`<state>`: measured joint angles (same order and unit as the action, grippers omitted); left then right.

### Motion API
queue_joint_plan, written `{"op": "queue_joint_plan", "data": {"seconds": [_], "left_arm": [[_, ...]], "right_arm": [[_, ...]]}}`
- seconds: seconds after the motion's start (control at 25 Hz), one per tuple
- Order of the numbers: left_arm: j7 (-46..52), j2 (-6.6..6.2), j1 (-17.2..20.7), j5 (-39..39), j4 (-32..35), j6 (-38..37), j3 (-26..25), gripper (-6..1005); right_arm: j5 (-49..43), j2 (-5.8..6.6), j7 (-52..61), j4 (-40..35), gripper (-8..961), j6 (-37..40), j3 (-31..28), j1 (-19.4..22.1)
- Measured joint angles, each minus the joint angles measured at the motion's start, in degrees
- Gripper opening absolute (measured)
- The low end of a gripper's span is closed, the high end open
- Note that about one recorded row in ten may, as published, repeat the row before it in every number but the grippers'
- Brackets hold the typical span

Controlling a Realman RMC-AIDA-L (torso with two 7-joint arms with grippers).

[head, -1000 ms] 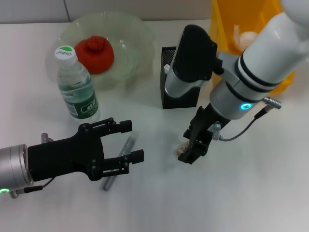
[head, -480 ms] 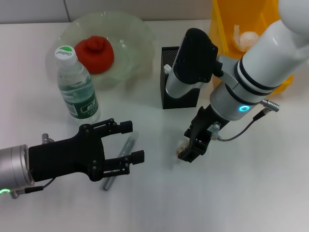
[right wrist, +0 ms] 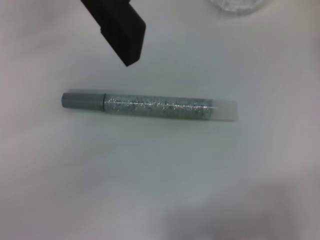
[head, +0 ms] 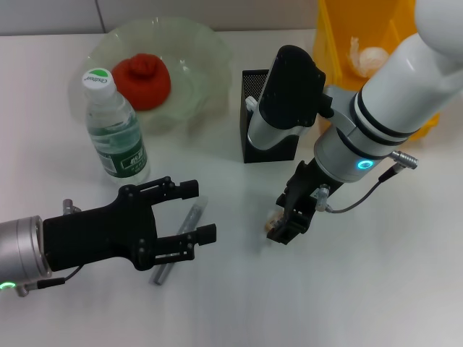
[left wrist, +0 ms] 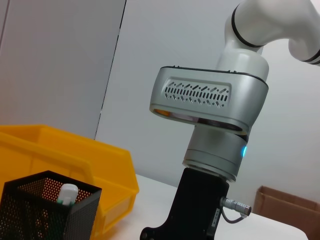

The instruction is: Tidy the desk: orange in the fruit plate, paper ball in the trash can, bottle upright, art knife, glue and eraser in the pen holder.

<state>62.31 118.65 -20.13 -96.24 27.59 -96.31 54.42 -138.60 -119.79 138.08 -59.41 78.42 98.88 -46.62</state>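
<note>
The right gripper has barely shifted, fingers open around the eraser before the holder; a shallow pinch could drop it.

**My count on the table**

I see one orange, one fruit plate, one bottle, one pen holder, one trash can, one paper ball, one glitter glue pen, one eraser.
</note>
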Motion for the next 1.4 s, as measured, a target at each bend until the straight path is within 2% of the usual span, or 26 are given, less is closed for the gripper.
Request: {"op": "queue_joint_plan", "data": {"seconds": [0.84, 1.04, 1.4], "left_arm": [[0.0, 0.0, 0.08, 0.0, 0.0, -0.02, -0.02, 784], [0.0, 0.0, 0.03, 0.0, -0.04, -0.02, 0.12, 784], [0.0, 0.0, 0.08, 0.0, -0.08, -0.01, -0.07, 784]], "right_arm": [[1.32, -0.09, 0.46, 3.18, 616, -0.12, 0.0, -1.02], [1.32, -0.09, 0.45, 3.18, 526, -0.19, 0.0, -1.02], [1.22, -0.09, 0.45, 3.1, 456, -0.39, 0.53, -1.02]]}}
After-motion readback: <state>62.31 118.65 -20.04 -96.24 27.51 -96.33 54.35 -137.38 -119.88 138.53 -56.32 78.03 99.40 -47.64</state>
